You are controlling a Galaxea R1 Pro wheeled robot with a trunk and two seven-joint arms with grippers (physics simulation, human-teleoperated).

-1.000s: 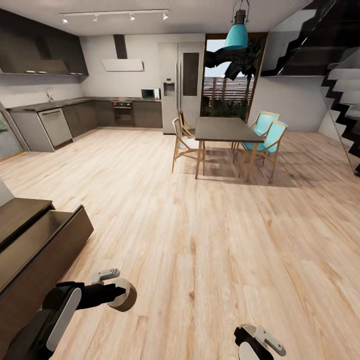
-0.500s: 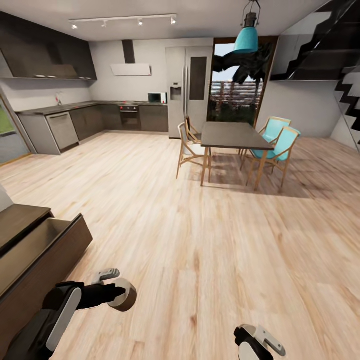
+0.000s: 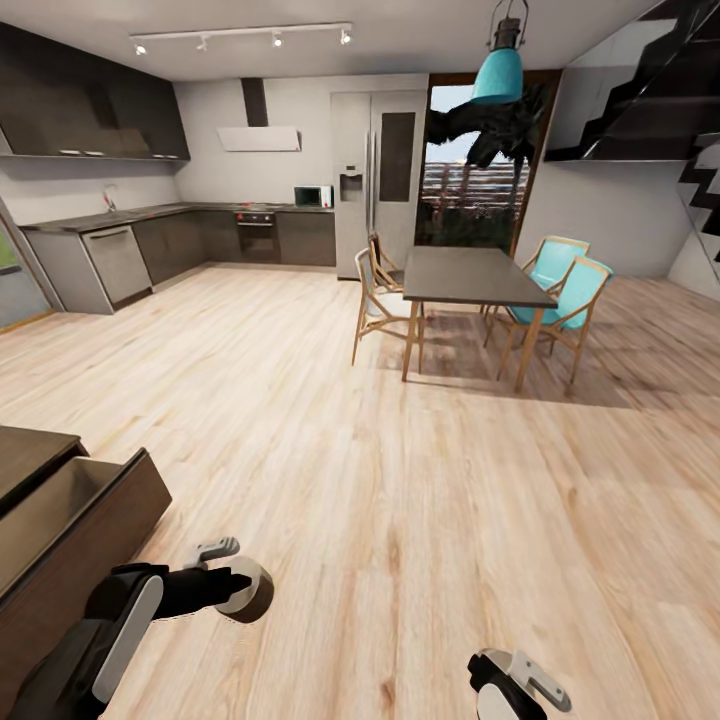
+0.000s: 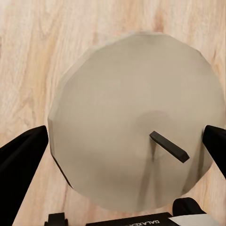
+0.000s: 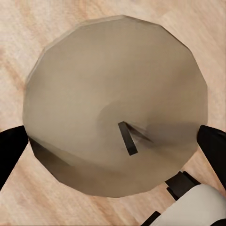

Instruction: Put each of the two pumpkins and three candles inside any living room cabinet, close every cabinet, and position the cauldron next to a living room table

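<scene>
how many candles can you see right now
2. One candle sits between the left hand's fingers, over the wood floor beside the open cabinet. The other candle is held in the right hand. A third may be out of sight.

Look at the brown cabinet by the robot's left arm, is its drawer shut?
No, the cabinet has its drawer pulled out in the head view, showing the pale inside.

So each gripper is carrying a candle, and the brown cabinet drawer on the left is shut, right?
Not quite. Each gripper does grip a candle, but the head view shows the cabinet drawer standing open, its pale inside visible.
</scene>
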